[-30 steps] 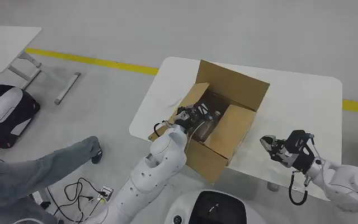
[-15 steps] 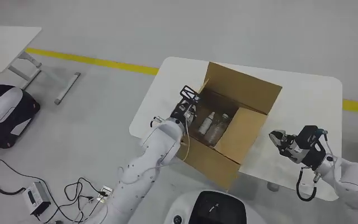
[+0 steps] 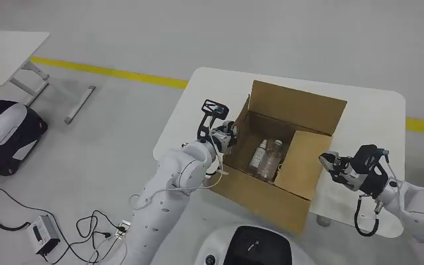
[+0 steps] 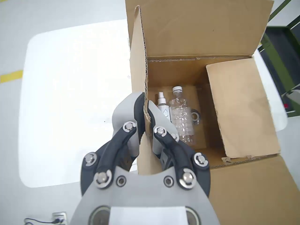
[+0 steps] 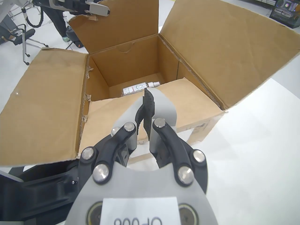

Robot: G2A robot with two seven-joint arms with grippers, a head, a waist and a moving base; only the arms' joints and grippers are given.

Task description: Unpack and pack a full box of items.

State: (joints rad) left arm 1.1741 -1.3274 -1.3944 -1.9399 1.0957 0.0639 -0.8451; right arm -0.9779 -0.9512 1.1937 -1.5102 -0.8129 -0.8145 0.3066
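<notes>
the cardboard box (image 3: pixel 298 106) stands open on the white table (image 3: pixel 371 112), and it sits differently than a second ago: it has turned and slid along the table toward the right arm's side, so its near corner now reaches past the table's front edge. a second ago the left gripper (image 4: pixel 145 105) was down inside the box over the bottles; half a second ago it was up at the box's left edge, and now it is clamped on the torn top edge of the side flap (image 4: pixel 138 59), one finger on each face of the cardboard. that flap, which leaned outward before, now stands nearly upright. at the bottom of the box lie a clear plastic bottle (image 4: pixel 181 115) and a white spray bottle (image 4: pixel 163 105), side by side and touching, caps toward the far wall, with a small grey ring (image 4: pixel 195 115) just beside the clear bottle; they have travelled with the box. the flap on the opposite side leans in over the opening, as it did before. the right gripper (image 5: pixel 146 104) is above the table just beside the box's right side, its fingers together with nothing between them; it has shifted only slightly, and the box has come closer to it.
</notes>
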